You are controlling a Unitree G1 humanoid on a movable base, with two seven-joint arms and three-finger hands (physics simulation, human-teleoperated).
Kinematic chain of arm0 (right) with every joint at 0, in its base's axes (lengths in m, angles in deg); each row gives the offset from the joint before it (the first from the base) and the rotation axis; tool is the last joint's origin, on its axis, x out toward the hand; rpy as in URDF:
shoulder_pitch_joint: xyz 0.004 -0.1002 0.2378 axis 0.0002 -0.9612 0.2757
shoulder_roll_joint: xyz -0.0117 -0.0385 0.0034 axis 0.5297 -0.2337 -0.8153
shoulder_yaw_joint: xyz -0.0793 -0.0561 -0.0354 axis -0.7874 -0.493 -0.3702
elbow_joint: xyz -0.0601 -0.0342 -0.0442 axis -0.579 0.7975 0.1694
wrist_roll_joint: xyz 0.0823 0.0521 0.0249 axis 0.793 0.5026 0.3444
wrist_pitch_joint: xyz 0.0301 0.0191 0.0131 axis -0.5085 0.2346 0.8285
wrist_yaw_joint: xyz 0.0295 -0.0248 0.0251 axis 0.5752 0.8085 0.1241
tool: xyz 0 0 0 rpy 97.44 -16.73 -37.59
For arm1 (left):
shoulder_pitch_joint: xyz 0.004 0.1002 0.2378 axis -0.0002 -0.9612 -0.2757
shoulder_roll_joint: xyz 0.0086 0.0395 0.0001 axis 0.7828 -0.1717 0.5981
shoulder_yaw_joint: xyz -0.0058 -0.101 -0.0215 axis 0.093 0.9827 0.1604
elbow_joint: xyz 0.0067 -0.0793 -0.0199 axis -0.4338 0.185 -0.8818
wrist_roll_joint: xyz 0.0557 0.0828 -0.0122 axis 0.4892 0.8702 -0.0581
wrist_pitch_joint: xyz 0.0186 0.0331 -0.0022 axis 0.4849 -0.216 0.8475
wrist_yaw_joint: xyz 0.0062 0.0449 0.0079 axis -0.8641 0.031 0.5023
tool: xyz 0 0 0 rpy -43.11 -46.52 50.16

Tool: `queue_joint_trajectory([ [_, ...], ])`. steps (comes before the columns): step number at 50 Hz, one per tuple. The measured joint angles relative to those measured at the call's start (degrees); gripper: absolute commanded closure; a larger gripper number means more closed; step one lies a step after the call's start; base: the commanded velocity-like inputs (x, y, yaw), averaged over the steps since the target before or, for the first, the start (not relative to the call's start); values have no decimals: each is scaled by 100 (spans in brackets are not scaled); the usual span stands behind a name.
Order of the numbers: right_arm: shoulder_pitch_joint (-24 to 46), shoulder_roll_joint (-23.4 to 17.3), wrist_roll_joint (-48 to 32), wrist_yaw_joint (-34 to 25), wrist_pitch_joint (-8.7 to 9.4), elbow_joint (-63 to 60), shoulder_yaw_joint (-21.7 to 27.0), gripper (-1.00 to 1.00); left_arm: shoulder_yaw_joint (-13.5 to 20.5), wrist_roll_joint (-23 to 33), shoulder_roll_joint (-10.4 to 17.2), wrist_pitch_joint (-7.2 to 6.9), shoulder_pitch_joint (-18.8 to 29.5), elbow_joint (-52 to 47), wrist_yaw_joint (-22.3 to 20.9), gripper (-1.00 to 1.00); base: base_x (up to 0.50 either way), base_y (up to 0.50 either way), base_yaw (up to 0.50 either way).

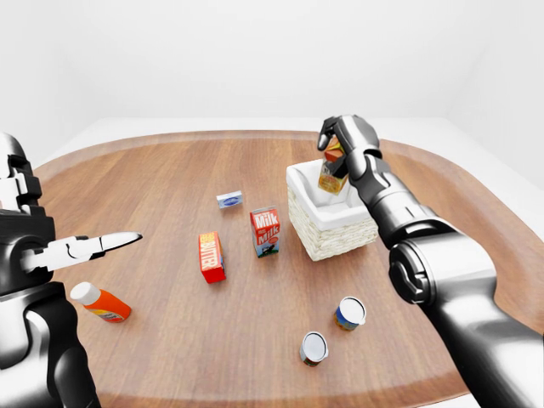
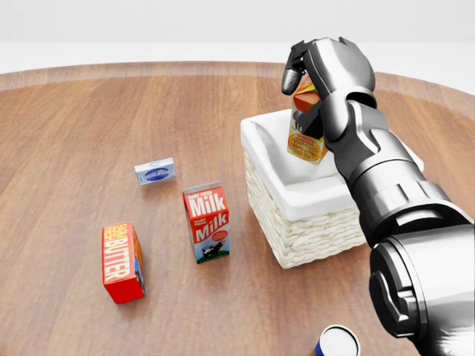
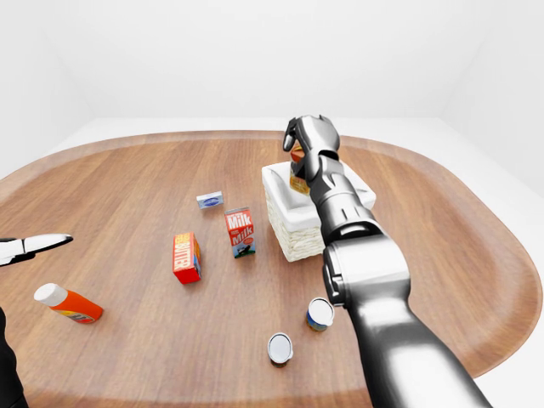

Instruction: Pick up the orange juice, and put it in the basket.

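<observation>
The right hand point(image 2: 315, 70) hides most of the orange juice point(image 2: 306, 137) carton (label unreadable).

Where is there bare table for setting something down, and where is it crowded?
Bare wood fills the head view's left, beyond the small blue packet and butter box. The left-eye view shows a free strip between the two cans and the milk carton. It is crowded by the basket, where the right hand holds the orange juice.

"Milk" on the carton point(image 2: 207, 222), "BUTTER" on the red box point(image 2: 121, 261), others seemingly illegible.
</observation>
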Motion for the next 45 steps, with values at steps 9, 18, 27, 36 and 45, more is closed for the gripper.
queue_joint_trajectory([
  [9,-66,35,-27,70,-19,4,7,100,3,-5,3,0,6,-15,5,-100,0,0,0],
  [18,-136,78,-35,107,-29,9,22,100,1,-6,5,0,14,-5,8,-100,0,0,0],
  [27,-214,127,-7,131,-33,9,40,100,-6,-5,10,0,21,27,11,-100,0,0,0],
  [36,-290,172,18,167,-46,12,36,100,-9,-10,14,0,22,41,13,-100,0,0,0],
  [45,-361,204,16,215,-82,14,26,100,-3,-18,14,0,13,19,12,-100,0,0,0],
])
